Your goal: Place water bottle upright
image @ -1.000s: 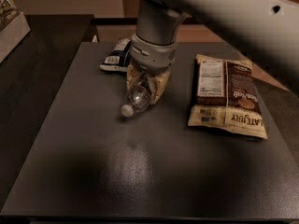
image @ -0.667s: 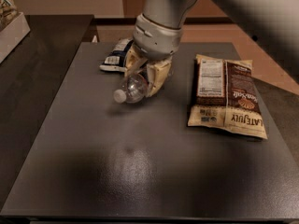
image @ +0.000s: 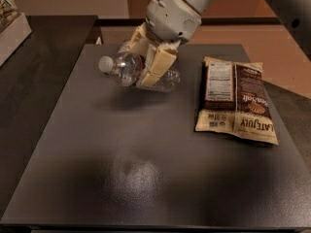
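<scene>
The water bottle (image: 127, 70) is a small clear ribbed bottle with a white cap (image: 105, 63) pointing left. It lies nearly on its side, lifted above the dark table (image: 121, 174), casting a shadow below. My gripper (image: 146, 67) hangs from the grey arm at the top centre and is shut on the bottle's middle, its cream fingers (image: 158, 67) clasping it from both sides. The bottle's label band is hidden behind the fingers.
A brown and cream snack bag (image: 237, 100) lies flat on the right side of the table. A white box (image: 10, 30) sits on the dark counter at the far left. The table's front edge runs along the bottom.
The gripper has lifted the bottle off the table and turned it; the cap, which pointed down-left near the surface, now points left and sits higher.
</scene>
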Tool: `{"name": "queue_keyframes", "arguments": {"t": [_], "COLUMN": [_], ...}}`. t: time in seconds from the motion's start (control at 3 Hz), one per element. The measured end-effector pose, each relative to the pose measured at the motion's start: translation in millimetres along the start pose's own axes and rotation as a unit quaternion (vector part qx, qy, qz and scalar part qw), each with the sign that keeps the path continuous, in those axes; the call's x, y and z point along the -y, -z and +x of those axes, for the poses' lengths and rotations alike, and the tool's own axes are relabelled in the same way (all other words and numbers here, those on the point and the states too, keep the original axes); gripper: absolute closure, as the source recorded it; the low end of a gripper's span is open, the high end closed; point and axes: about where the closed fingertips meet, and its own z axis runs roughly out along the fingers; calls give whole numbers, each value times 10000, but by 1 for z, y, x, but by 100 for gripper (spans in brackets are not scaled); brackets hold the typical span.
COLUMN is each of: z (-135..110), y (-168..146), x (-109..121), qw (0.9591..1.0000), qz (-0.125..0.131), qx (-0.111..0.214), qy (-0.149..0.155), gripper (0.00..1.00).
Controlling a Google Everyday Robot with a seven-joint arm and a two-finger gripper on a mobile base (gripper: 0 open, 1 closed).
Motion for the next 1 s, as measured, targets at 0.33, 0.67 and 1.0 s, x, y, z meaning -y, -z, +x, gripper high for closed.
{"name": "queue_keyframes", "arguments": {"t": [0.33, 0.67, 1.0], "z": [-20, -36, -49], "y": [5, 9, 18], "x": [-1, -3, -1], "qw": [9931, 9767, 9543], "qz": [198, 333, 470], "qx": [912, 1742, 2561], "qy": [-714, -1209, -1468], "gripper": [100, 100, 100]}}
